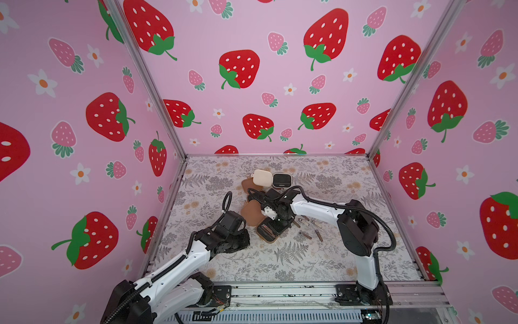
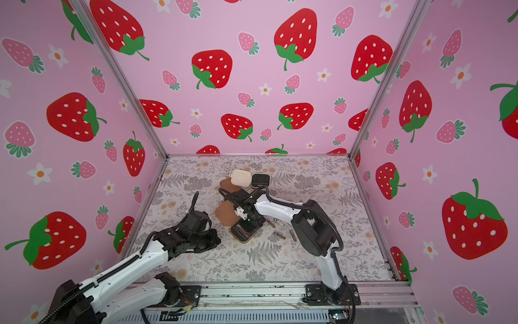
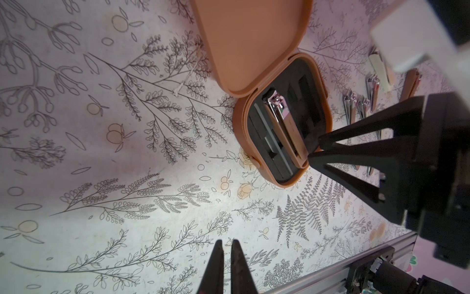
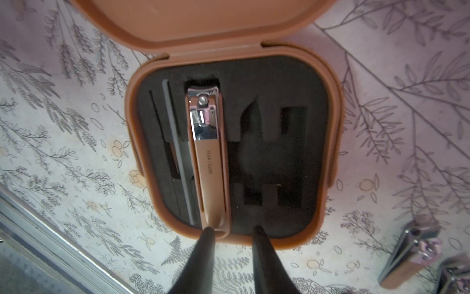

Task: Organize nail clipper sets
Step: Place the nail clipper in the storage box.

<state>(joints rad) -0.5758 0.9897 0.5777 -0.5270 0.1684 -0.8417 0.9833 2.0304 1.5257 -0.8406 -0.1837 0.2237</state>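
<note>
1. Work done: the open brown case (image 4: 333,152) lay mid-way across the floral mat (image 1: 308,261), its lid swung toward the far left. In its black foam insert (image 4: 279,84) one nail clipper (image 4: 211,163) sat in its slot, with a slim grey file (image 4: 179,152) in the slot beside it.
2. Work left: the insert's other cut-outs were empty, and several loose metal tools (image 1: 304,235) lay on the mat just right of the case. The task was judged to be at an early stage, with most pieces not yet slotted.
3. The right gripper (image 4: 233,230) was poised at the near rim of the case. Its fingers stood a narrow gap apart with nothing between them. One tip was touching or just beside the clipper's near end; which of the two could not be told.
4. The left gripper (image 3: 227,245) was low over bare mat, left of the case. Its fingers were drawn almost together and held nothing.
5. Top views only: the cream case (image 1: 263,177) was open near the far wall, its contents too small to read. A second brown case (image 1: 246,185) lay partly hidden just left of it.
6. Right wrist view only: this showed the slot layout, which the right arm hid in both top views.
7. Left wrist view only: both grippers appeared together, the right one in side profile.
</note>
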